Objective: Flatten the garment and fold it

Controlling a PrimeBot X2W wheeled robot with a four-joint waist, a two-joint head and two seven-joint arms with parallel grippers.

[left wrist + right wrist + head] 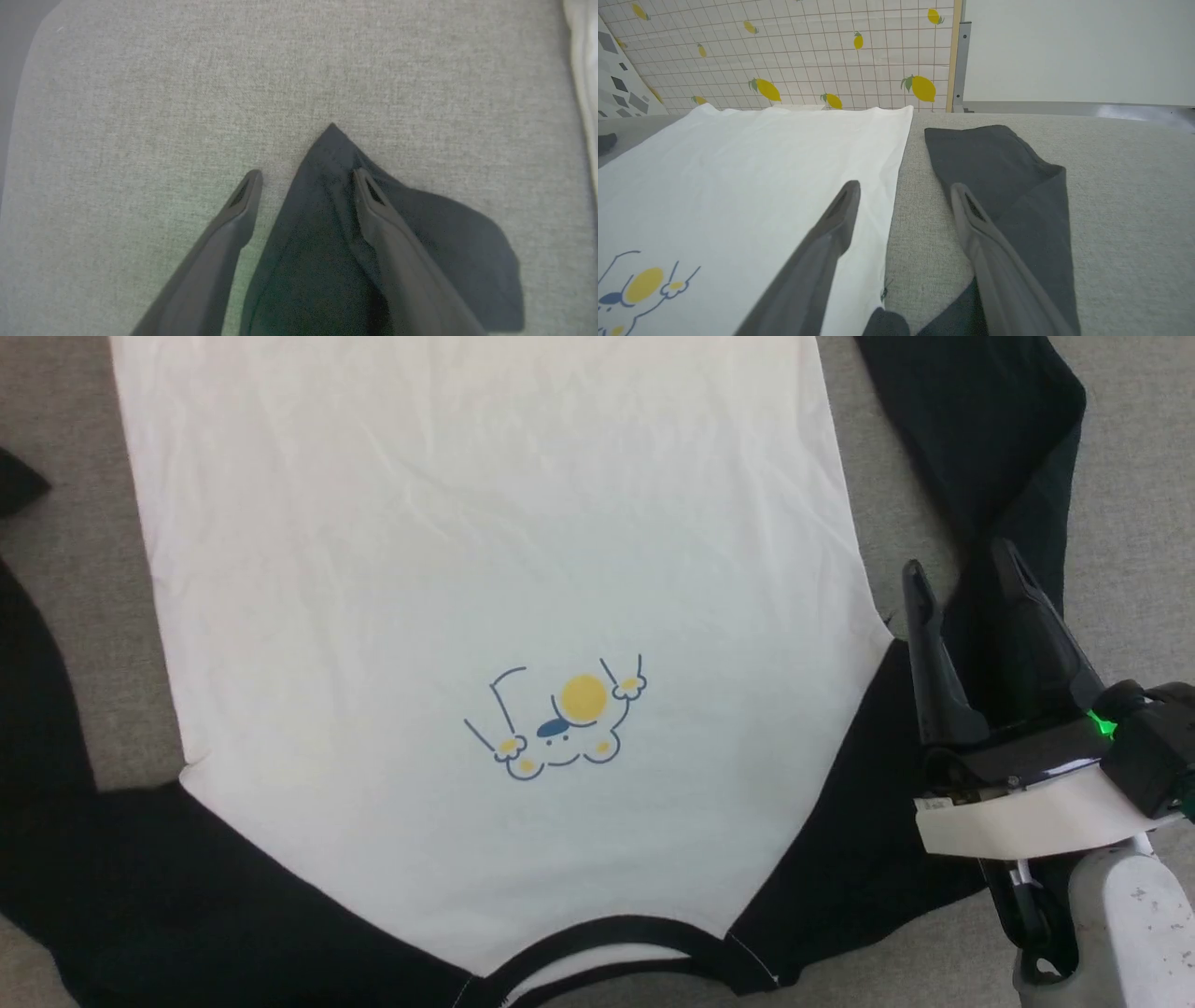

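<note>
The garment [467, 569], a white-bodied jersey shirt with long black raglan sleeves, a black collar and a small yellow-and-blue chest print, lies front-up and nearly flat on the grey woven-cloth work surface [1130, 504]. Its collar is at the near edge and its hem toward the far edge. The black right-hand sleeve [990, 448] is doubled back on itself beside the body. The right gripper [960, 562] hovers there, jaws wide and empty, with one finger over the white side edge and the other over the sleeve. Closing here would pinch only air, well above the cloth. The left gripper [306, 171], also wide and empty, straddles the edge of a pointed black sleeve end [322, 224]. A shallow bite could slip or catch the surface cloth.
</note>
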